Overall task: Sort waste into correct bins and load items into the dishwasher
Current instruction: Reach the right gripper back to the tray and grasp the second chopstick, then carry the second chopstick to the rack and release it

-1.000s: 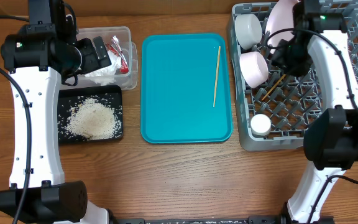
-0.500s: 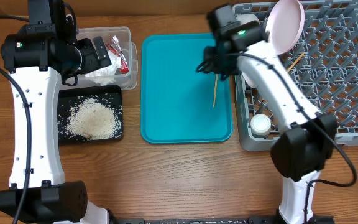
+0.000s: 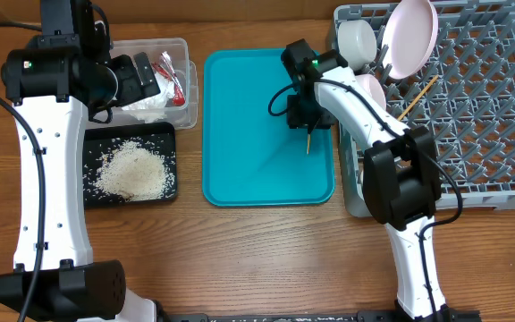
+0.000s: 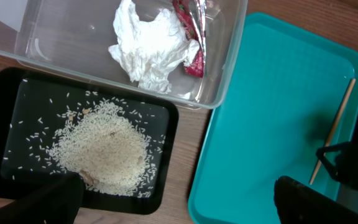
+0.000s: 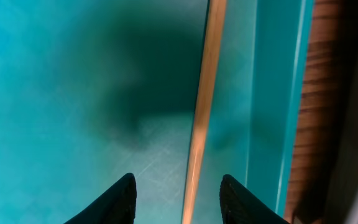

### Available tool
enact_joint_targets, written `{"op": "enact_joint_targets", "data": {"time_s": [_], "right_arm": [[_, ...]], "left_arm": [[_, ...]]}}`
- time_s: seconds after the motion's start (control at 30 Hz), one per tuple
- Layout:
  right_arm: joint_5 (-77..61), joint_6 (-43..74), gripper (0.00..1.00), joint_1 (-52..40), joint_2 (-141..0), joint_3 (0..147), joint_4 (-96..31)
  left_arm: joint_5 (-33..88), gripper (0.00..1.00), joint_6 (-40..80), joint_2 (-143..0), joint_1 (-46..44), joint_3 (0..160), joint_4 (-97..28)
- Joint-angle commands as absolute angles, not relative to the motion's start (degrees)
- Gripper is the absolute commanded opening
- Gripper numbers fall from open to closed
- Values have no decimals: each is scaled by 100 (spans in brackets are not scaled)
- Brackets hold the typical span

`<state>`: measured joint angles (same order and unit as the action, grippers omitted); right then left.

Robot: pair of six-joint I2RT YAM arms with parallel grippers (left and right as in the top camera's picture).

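Chopstick [image 5: 201, 112] lies on the right side of the teal tray [image 3: 249, 134], long axis near-to-far, just left of the dish rack [image 3: 490, 116]. Right gripper [image 5: 178, 193] hangs directly above it, fingers apart, straddling it, not clamped. Tray is flat, with its rim close on the right. Left gripper [image 4: 176, 202] is wide apart, far left by the clear tub [image 4: 232, 56].

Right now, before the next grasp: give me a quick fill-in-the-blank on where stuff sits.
The black tray holds loose ____.
The clear tub holds a wrapper and a crumpled white ____.
The right gripper, open, straddles a ____ lying on the teal tray.
A flat round ____ stands on edge in the dish rack.
Missing: rice; tissue; chopstick; plate.
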<state>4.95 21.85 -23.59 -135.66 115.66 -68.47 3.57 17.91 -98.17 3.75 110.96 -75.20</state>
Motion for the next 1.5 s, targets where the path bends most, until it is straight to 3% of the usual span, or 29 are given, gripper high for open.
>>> {"op": "enact_joint_targets", "data": {"time_s": [0.0, 0.1, 0.3, 0.43, 0.67, 1.03, 1.23, 1.47], "right_arm": [[600, 2200, 45, -2296, -13743, 11559, -6796], [596, 2097, 44, -2250, -13832, 11542, -6770], [434, 1922, 32, -2233, -14088, 11533, -6775], [421, 1925, 4, -2244, -14112, 11535, -6783], [423, 1785, 4, -2272, -13935, 11928, -7242], [580, 1712, 4, -2086, -12578, 13834, -8493], [1094, 2593, 4, -1184, -11843, 13992, -8707], [884, 3328, 4, 163, -11974, 13760, -8770]], "left_arm": [[298, 100, 1846, -9813, 336, 11128, -7507], [298, 100, 1846, -9813, 336, 11128, -7507], [296, 100, 1846, -9813, 336, 11128, -7507], [296, 100, 1846, -9813, 336, 11128, -7507], [296, 100, 1846, -9813, 336, 11128, -7507], [296, 100, 1846, -9813, 336, 11128, -7507], [298, 100, 1846, -9813, 336, 11128, -7507], [296, 100, 1846, -9813, 336, 11128, -7507]]}}
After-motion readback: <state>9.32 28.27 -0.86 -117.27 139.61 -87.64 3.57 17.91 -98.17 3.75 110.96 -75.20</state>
